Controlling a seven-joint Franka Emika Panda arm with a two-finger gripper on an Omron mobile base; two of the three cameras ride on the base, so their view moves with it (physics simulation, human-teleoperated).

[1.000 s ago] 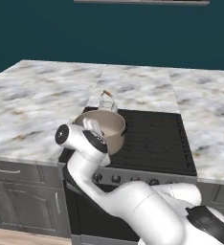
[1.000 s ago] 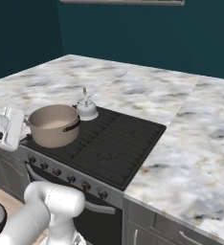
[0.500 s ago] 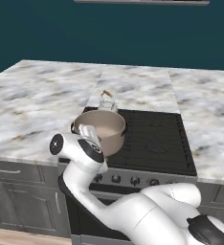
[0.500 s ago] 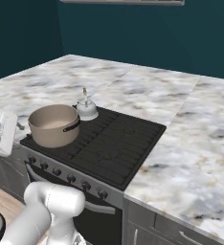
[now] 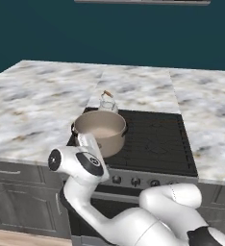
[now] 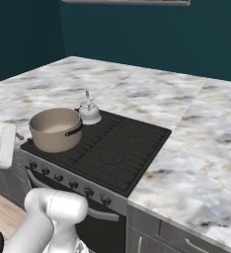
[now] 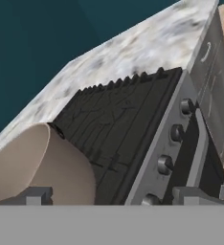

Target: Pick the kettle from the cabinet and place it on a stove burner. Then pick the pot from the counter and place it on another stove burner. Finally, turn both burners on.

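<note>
White arm links are bending low in front of the stove [image 5: 133, 178], carrying the gripper [image 7: 111, 196] down beside the front left corner of the cooktop. In the hand view the two finger tips are standing well apart, one against the pot's wall and the other over the stove front, with nothing between them; the tool is reading as wide and empty.

Nearest the hand, the row of knobs [image 7: 164, 164] is running along the grey front panel, just below the grates. The pot [image 5: 99, 130] is sitting on the front left burner [image 6: 63, 150], upright, its cream inside showing. Just behind it the kettle [image 6: 89, 113] is standing on the rear left burner, upright, its wire handle raised; whether the two are touching I cannot tell. The right-hand burners [image 6: 132, 153] are lying bare. Beyond the stove the counter [image 5: 47, 101] is stretching away on both sides to the teal wall.

Judgement: both placements are appearing complete, and the step in hand is turning on the burners. The next move is calling for lining the fingers up on the knob serving an occupied burner, closing on it and twisting. Which knob governs which burner is not readable from these views.
</note>
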